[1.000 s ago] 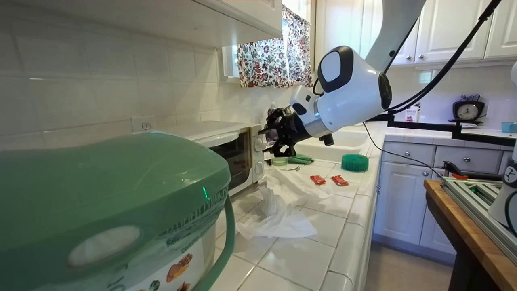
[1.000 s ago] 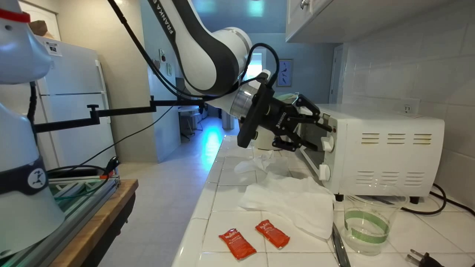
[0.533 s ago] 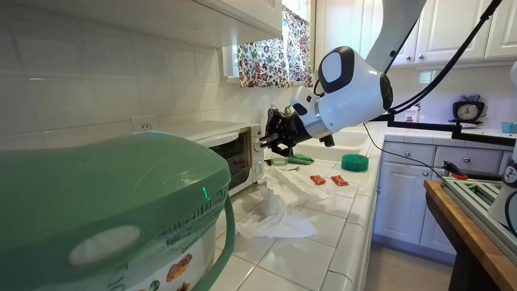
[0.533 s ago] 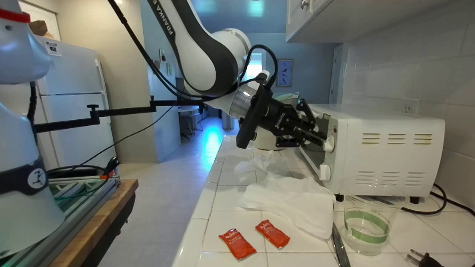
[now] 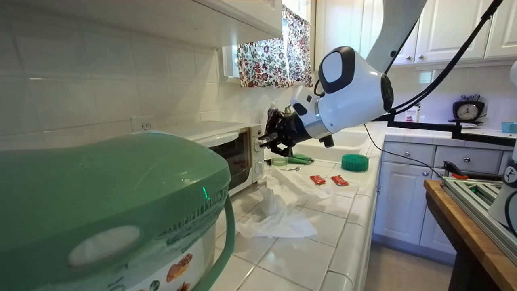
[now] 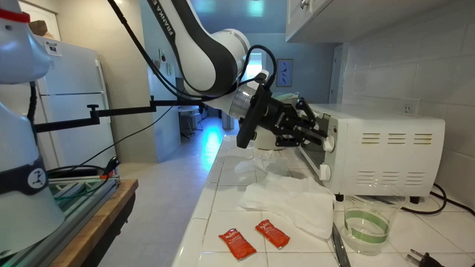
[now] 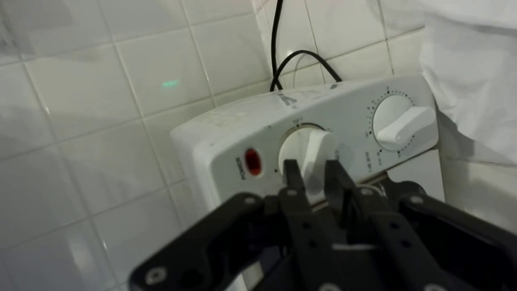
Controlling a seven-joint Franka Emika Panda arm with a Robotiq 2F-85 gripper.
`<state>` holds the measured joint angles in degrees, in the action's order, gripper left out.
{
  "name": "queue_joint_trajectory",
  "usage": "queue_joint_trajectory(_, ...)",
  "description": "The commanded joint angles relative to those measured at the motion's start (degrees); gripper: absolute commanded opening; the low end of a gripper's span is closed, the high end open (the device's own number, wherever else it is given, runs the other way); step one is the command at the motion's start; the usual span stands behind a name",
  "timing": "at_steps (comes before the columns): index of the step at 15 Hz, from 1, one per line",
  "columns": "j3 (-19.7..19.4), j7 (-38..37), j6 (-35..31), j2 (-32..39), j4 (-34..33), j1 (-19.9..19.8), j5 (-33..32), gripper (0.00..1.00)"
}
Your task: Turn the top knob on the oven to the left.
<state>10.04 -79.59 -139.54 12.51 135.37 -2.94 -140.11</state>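
Observation:
The white toaster oven [image 6: 393,159] stands on the tiled counter. Its top knob [image 6: 329,144] is white with a raised grip bar; it also shows in the wrist view [image 7: 297,147], near the red power light [image 7: 253,161]. The lower knob [image 7: 404,123] is free. My gripper [image 6: 322,138] is at the top knob, with its fingers narrowed to a small gap. In the wrist view, the fingertips [image 7: 312,165] stand on either side of the bar and look closed on it; the exact contact is hard to see. The fingers hide part of the knob.
White paper towels [image 6: 293,200] lie in front of the oven. Red packets [image 6: 237,243], a clear cup [image 6: 367,230] and a metal utensil [image 6: 339,244] are on the counter. A green-lidded container [image 5: 121,182] stands near the oven's far end. A cabinet [image 6: 352,18] hangs above.
The gripper's fingers were wide apart around the top knob one second ago and have closed in on it. The knob's bar looks slightly shifted. The arm has barely moved.

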Motion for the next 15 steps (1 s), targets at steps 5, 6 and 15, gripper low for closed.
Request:
queue_joint_trajectory(5, -0.66, -6.12, 1.21, -0.48, 1.11, 0.64, -3.97, 0.23)
queue_joint_trajectory(6, -0.68, -6.88, 1.24, -0.47, 1.21, 0.61, -4.41, 0.23)
queue_joint_trajectory(15, -0.55, -10.94, 2.65, -0.31, 1.73, 1.63, -4.36, 0.29)
